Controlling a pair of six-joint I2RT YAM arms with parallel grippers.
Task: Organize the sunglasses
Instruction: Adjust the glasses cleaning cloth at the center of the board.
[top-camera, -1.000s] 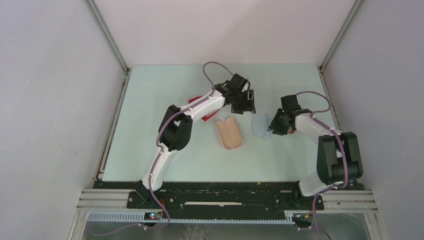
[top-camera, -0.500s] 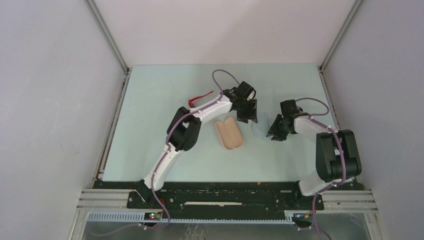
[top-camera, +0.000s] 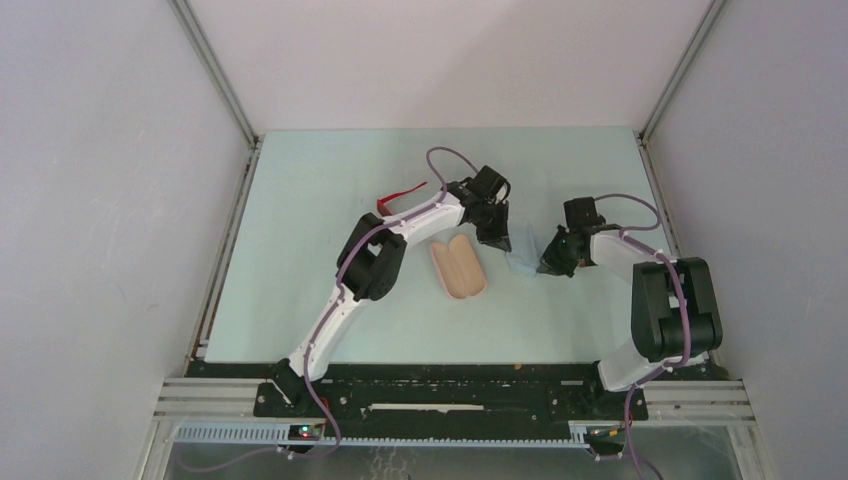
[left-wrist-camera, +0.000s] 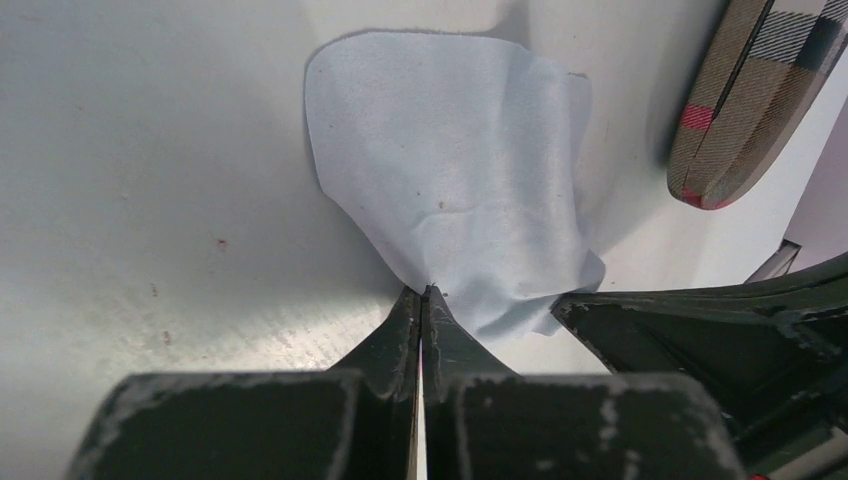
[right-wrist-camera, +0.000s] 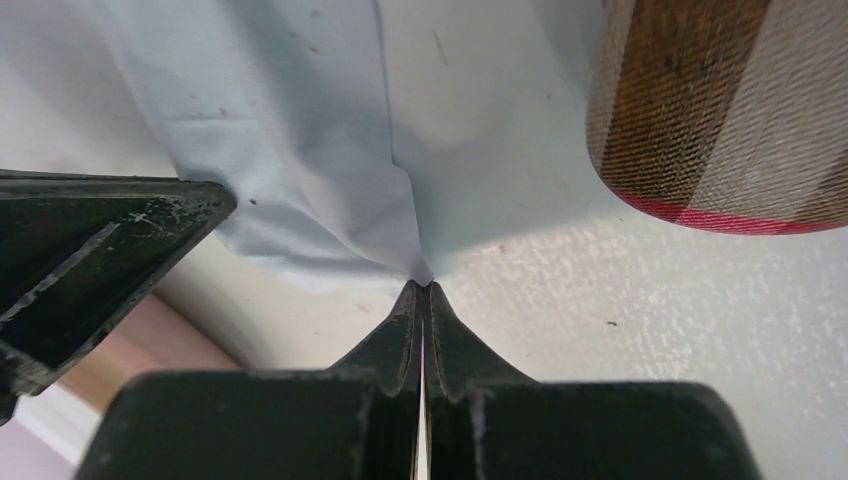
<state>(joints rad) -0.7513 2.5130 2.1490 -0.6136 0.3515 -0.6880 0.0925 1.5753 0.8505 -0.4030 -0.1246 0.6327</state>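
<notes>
Both grippers have closed since a second ago, and the left gripper (top-camera: 370, 265) has moved lower.

Surface: pale mint table (top-camera: 300, 290). Surround: white walls (top-camera: 450, 60) on three sides, with metal posts (top-camera: 215, 75) at the far corners.

Landmark: pink case (top-camera: 458, 266), mid-table, both halves spread flat.

- Item, red sunglasses: up and left of the pink case, lying free, well apart from both grippers.
- Tool, left gripper (left-wrist-camera: 423, 298): just right of the pink case's far end, jaws pressed together, pinching one edge of the pale blue cloth (top-camera: 523, 256).
- Tool, right gripper (right-wrist-camera: 422, 292): further right, jaws likewise pressed together on the cloth's opposite edge.
- Plaid case (right-wrist-camera: 720, 110): right of the cloth, near the right gripper.
</notes>
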